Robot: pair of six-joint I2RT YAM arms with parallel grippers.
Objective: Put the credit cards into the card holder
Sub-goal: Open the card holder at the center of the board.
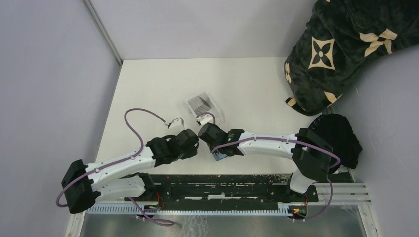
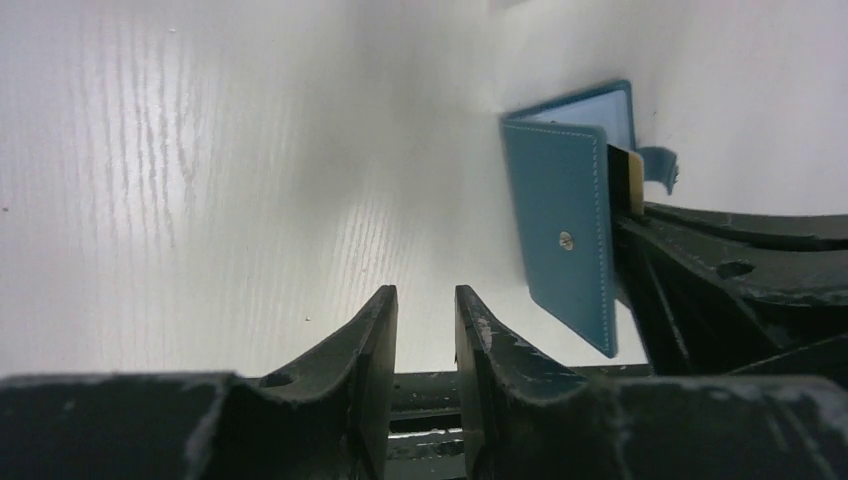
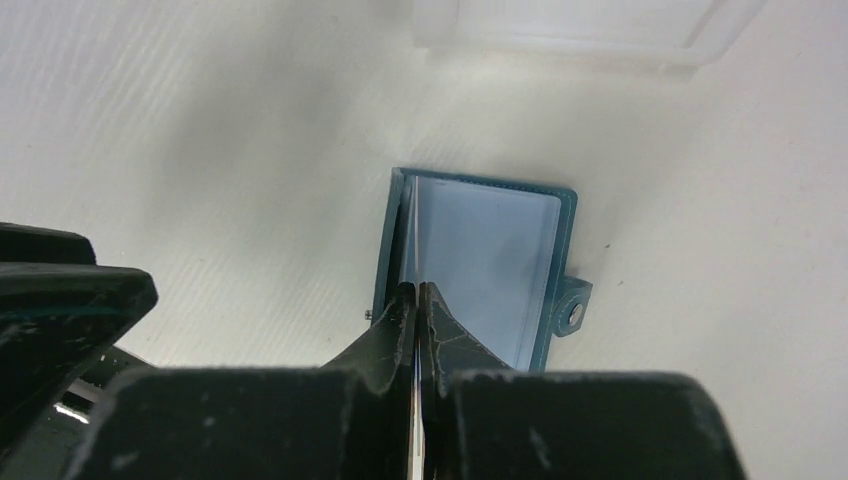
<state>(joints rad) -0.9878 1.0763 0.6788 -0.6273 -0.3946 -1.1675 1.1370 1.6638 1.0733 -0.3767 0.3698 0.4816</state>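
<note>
Right gripper [image 3: 417, 295] fills the bottom of its wrist view, fingers clamped on my gold card [image 2: 628, 180], seen edge-on. Left gripper [image 2: 427, 310], bottom centre of its view: fingers slightly apart, nothing between. White table [image 1: 148, 89] under both. Clear tray [image 1: 215, 112] of grey cards [image 1: 200, 102] sits just above centre in the top view. Card holder [image 3: 480, 255] lies open mid-frame, one flap raised, gold card just inside that flap.
</note>
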